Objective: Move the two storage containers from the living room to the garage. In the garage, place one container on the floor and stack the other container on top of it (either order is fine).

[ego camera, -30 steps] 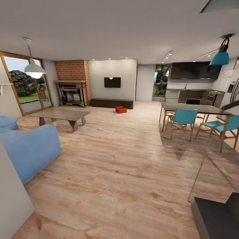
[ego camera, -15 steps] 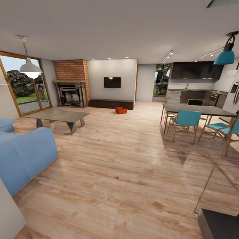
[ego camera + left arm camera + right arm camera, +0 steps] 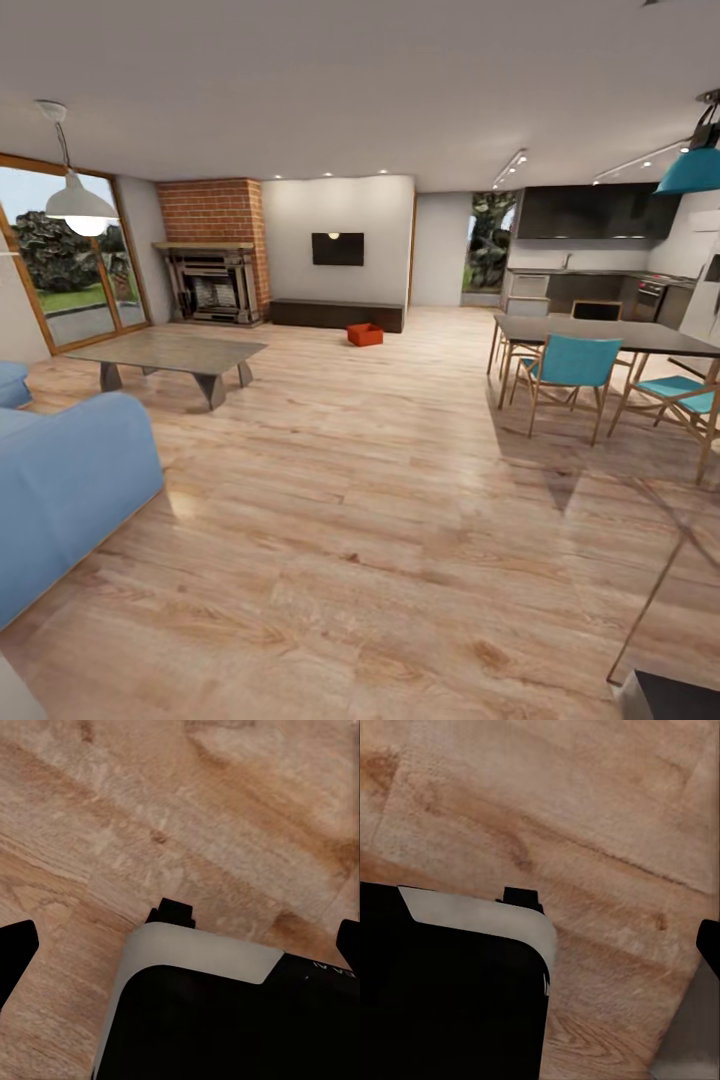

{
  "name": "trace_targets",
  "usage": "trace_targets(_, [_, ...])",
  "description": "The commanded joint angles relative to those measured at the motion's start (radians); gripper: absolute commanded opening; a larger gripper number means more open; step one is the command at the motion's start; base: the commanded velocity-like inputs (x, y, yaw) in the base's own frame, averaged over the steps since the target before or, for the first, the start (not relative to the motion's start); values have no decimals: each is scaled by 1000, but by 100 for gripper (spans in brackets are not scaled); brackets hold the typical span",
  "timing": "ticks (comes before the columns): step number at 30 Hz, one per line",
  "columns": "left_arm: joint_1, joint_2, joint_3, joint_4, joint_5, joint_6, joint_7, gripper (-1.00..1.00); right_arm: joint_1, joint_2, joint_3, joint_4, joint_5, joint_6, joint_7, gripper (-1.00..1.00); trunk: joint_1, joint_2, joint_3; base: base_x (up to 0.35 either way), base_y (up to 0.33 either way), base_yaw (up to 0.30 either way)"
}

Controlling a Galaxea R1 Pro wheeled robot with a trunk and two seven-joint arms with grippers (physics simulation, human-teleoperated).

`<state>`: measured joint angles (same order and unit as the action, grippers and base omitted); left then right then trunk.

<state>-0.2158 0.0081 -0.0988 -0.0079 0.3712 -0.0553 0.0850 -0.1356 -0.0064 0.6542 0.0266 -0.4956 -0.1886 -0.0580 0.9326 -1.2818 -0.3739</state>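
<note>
An orange-red rectangular storage container sits far off; veering could clip the blue sofa. Both grippers look spread, seemingly empty.

No text, label, brand, number or sign can be read anywhere in these views. In the left wrist view, a few faint pale marks sit on the black curved robot body panel near its grey rim, but they are too small and blurred to make out as letters.
</note>
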Motion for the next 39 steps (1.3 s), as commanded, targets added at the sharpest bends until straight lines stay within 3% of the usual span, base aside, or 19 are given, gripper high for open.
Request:
trace_targets(1, [-1, 0, -9, 0, 8, -3, 2, 100, -1, 0, 8, 3, -8, -5, 0, 100, 1, -1, -1, 322, 0, 0])
trace_targets(39, [-1, 1, -10, 0, 6, -7, 1, 100, -1, -7, 14, 3, -3, -11, -4, 100, 1, -1, -1, 322, 0, 0])
